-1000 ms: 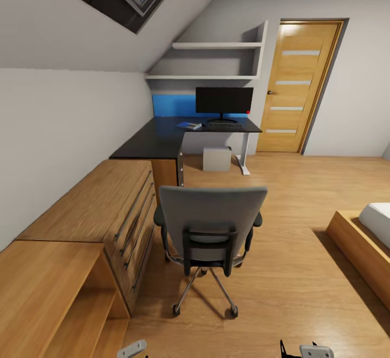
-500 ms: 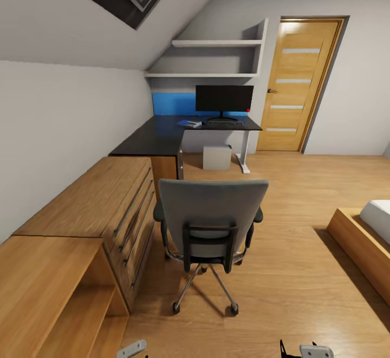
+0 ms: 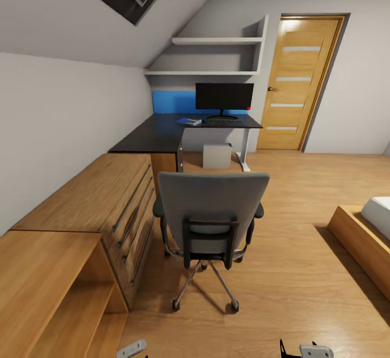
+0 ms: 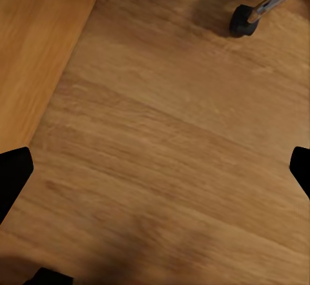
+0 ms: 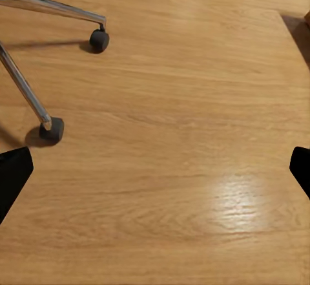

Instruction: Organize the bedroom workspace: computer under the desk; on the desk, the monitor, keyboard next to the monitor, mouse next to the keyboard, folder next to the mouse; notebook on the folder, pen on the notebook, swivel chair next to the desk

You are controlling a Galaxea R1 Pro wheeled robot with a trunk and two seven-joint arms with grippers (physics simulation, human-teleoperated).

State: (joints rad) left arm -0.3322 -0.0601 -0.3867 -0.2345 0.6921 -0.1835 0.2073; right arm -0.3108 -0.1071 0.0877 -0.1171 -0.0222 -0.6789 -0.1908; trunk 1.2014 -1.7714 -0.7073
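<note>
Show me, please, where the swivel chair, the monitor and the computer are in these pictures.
swivel chair [image 3: 212,202], head view, on its grey backrest.
monitor [image 3: 223,96], head view, middle of the black screen.
computer [image 3: 217,155], head view, on the case's facing side.

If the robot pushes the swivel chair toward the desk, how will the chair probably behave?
The swivel chair will probably roll easily, since its chrome base rests on casters on smooth wooden floor. It may turn or drift off course, because the seat swivels. A push high on the tall backrest might tip it slightly.

Wooden floor [image 4: 168,156], swivel chair [image 4: 258,10] caster, spread pincer [image 4: 155,175] fingertips
</note>
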